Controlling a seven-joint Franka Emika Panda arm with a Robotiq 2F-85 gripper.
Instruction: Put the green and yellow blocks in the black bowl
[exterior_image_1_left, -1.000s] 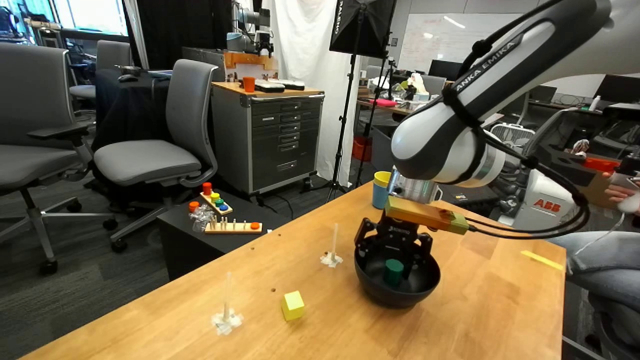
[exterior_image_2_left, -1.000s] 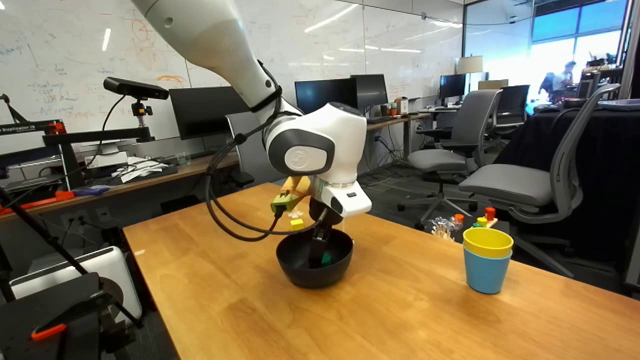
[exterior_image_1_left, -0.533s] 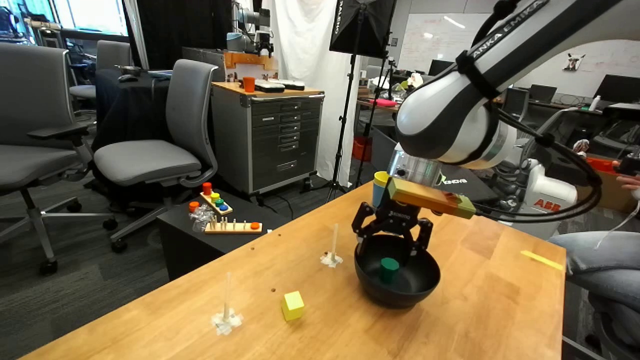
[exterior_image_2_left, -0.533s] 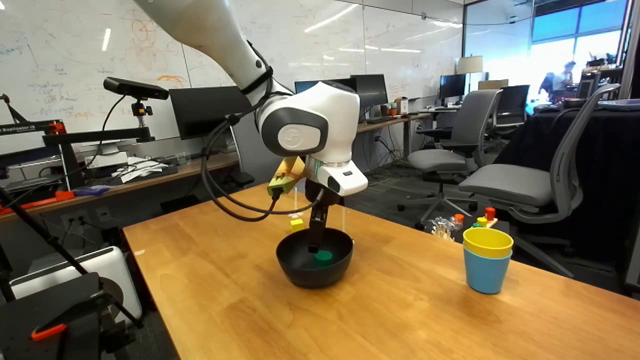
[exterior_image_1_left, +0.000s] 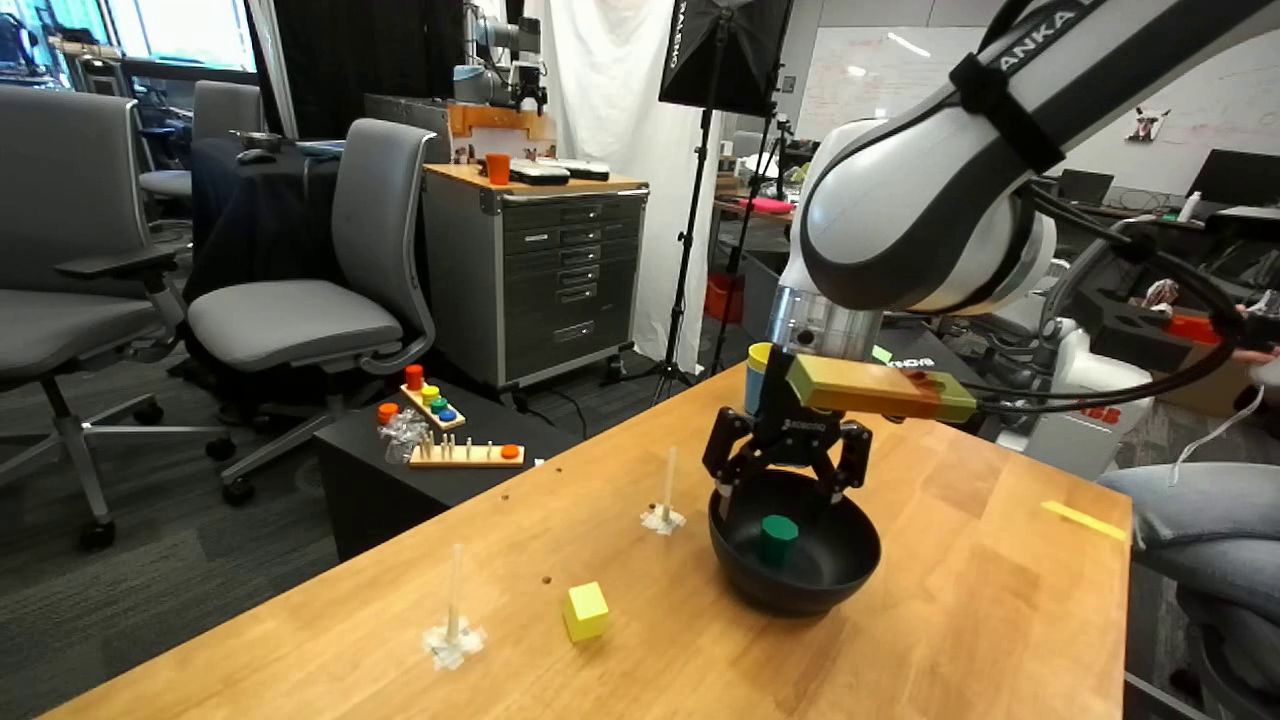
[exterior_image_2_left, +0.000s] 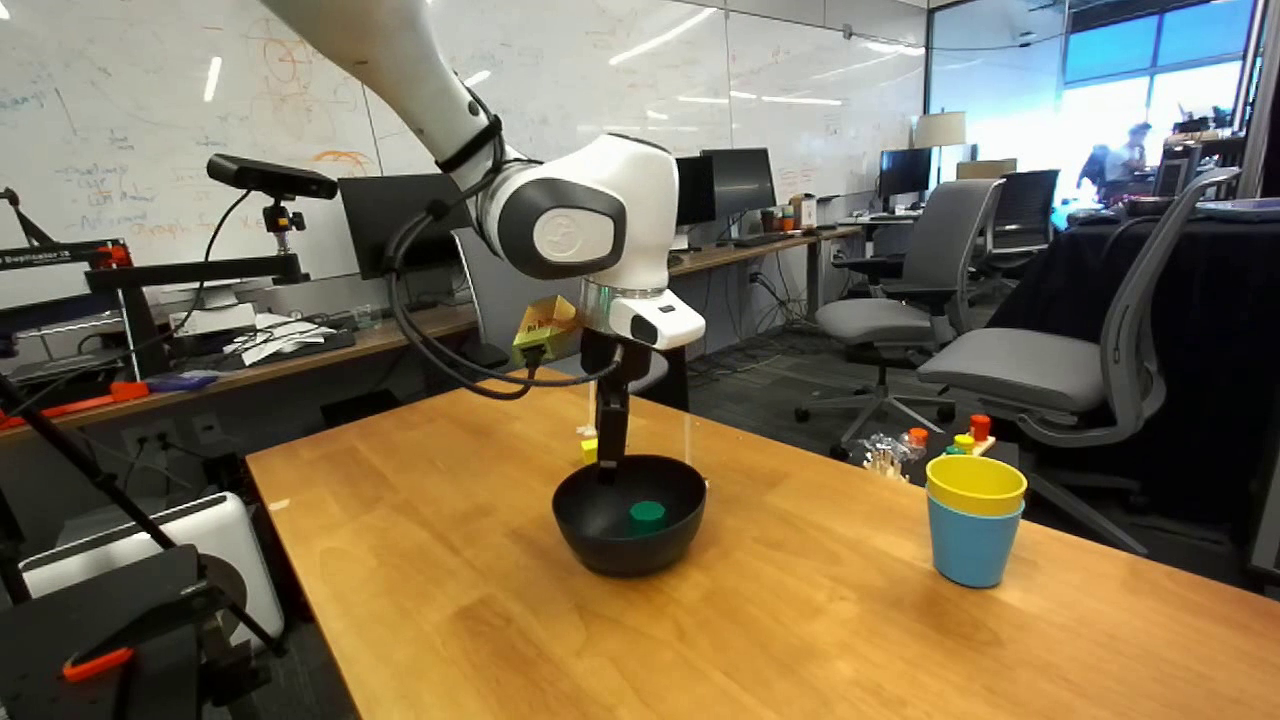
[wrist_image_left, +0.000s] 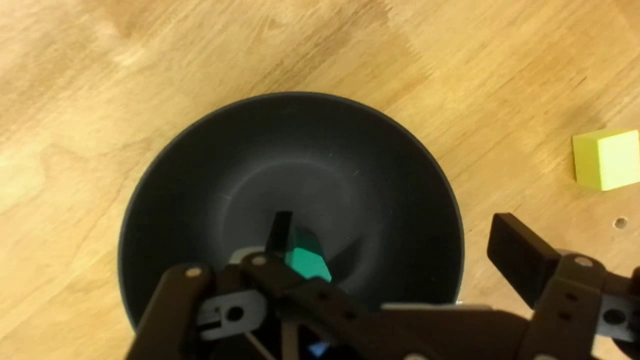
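Green block: done. Within the bowl; lower centre of the wrist view, partly behind a finger. In both exterior views it shows apart from the fingers.

Yellow block: to do. On the table, lower centre of the frame in an exterior view; right edge of the wrist view.

Gripper: one, black. Fingers spread wide, nothing held. Tips overlap the bowl's upper rim in both exterior views; in the wrist view one lies over the bowl, the other past its right rim. Contact with the rim: cannot tell.

Progress, as judged: one block of two placed. Picking up, carrying and dropping the yellow block are left.

Rim, as judged: tips low beside it; a straight lift before sideways travel seems the safer order.

Pegs: two, thin, upright, taped down. One left of the yellow block, one to its upper right, near the bowl. A low route might clip the latter.

Table edge: diagonal, lower left to upper centre of that frame, beyond the pegs.

Room, as judged: the yellow block touches neither peg nor bowl; both fingers should fit around it.
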